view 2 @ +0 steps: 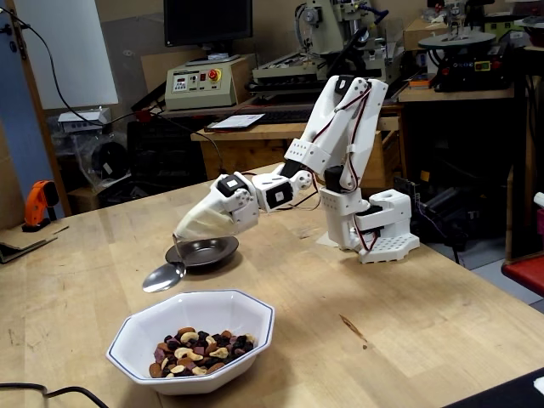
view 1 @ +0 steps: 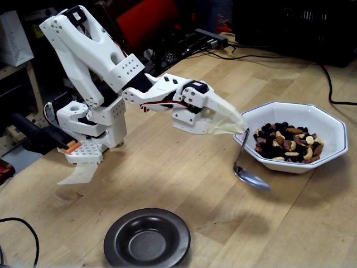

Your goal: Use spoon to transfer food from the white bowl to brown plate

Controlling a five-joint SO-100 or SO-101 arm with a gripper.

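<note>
In both fixed views my gripper (view 1: 241,127) (view 2: 180,238) is shut on the handle of the silver spoon (view 1: 246,167) (view 2: 162,276). The spoon hangs down from the fingertips, its oval bowl empty and just above the table. It hangs beside the rim of the white bowl (view 1: 329,123) (view 2: 255,313), outside it. The white bowl holds the food (view 1: 288,143) (view 2: 200,348), mixed nuts and dark dried fruit. The brown plate (view 1: 147,239) (view 2: 204,251) sits empty on the table, apart from the bowl; in a fixed view the gripper partly covers it.
The arm's white base (view 1: 89,148) (view 2: 381,234) stands on the wooden table (view 1: 184,184) (view 2: 425,323). Black cables (view 1: 329,84) run along the table's back edge. A workbench with machines (view 2: 340,51) stands behind the table.
</note>
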